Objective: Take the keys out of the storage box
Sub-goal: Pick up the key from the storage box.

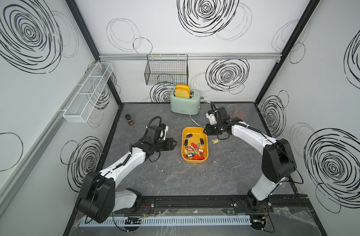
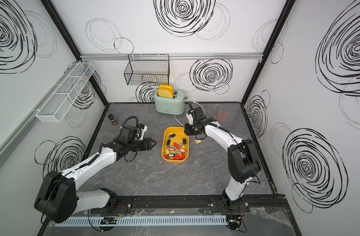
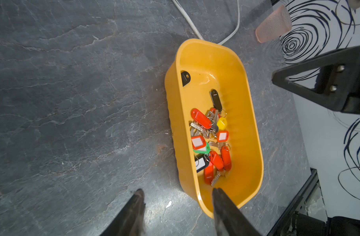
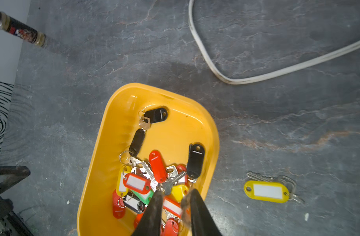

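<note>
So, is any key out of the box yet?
Yes, one yellow-tagged key lies on the table beside the box.

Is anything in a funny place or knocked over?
One yellow-tagged key lies on the table beside the box, while the other keys are piled inside it. A pink cup at the back stands upright.

Both top views are looking steeply down from high up front over the whole table (image 1: pixel 175 179), wrist cams are hovering close, sharing the storage box (image 3: pixel 250 132) w/ keys (image 4: pixel 154 179).
</note>
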`<state>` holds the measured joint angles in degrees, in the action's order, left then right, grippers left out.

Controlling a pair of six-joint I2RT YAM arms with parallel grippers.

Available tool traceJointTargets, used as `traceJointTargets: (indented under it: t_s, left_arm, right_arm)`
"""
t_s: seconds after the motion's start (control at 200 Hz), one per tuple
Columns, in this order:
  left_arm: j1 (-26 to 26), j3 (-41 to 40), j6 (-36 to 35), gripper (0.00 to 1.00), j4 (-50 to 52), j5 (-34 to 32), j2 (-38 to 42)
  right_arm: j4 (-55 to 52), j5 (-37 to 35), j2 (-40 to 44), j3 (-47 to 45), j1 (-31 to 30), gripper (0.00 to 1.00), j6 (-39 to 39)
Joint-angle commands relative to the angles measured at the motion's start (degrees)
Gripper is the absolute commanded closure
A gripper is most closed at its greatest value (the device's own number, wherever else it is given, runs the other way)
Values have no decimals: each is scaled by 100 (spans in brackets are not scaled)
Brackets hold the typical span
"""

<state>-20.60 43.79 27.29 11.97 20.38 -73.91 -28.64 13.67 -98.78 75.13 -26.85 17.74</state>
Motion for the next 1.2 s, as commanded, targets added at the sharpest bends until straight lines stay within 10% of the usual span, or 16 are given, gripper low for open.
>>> traceJointTargets:
  t_s: [0.0, 1.196]
  left_arm:
    - [-20, 13, -126, 43, 110, -52, 145]
    - [24, -309, -514, 40, 273, 379, 346]
  right_arm:
    - [-421, -134, -241, 173, -238, 73, -272]
    - [-976, -1317, -1272, 441, -1480, 65, -1176]
